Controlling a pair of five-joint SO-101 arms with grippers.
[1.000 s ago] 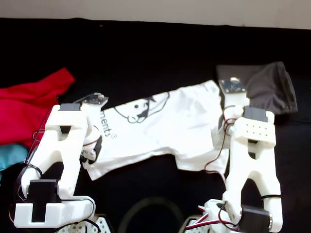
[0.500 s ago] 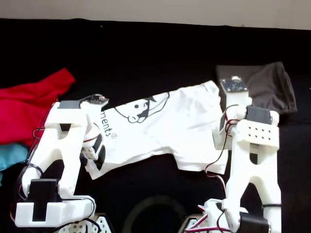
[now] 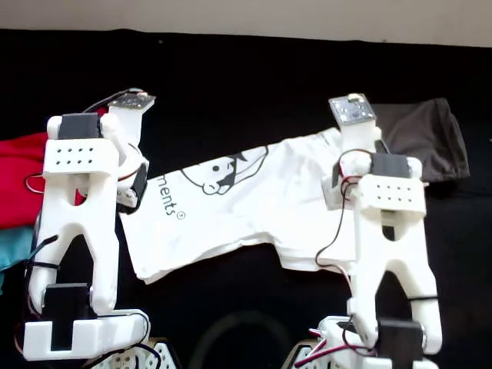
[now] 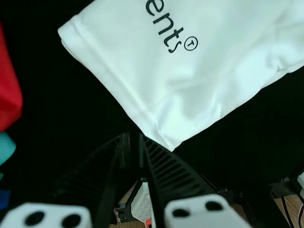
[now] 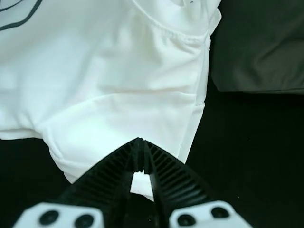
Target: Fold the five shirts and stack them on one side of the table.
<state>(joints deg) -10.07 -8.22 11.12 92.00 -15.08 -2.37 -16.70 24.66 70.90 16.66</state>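
White, thin cloth with a dark print (image 3: 223, 173): the white shirt (image 3: 254, 204) lies spread sideways across the middle of the table (image 3: 246, 77). It is mostly flat, with soft ripples and a few shallow creases. Its hemmed end points toward the left edge and its sleeve end toward the right edge. The print is a line drawing with a row of letters beside it, running slantwise near the hem. In the left wrist view the hem shows as a neat double-stitched band that turns a rounded corner. In the right wrist view a curved sleeve seam puckers the cloth slightly. The table cover is matte black and plain.

The left gripper (image 4: 137, 137) hangs by the far part of the shirt's hem. Its ribbed black fingers are nearly closed with nothing between them. The right gripper (image 5: 141, 141) hangs over the sleeve end, its tips closed on each other and holding no cloth.

A grey shirt (image 3: 427, 142) lies near the right edge as a smooth, roughly rectangular fold. It sits just beside the white shirt's sleeve end, and I cannot tell whether the two touch. A red shirt (image 3: 19, 177) lies crumpled at the left edge. A teal shirt (image 3: 11, 246) sits against its near side, toward the front left corner.
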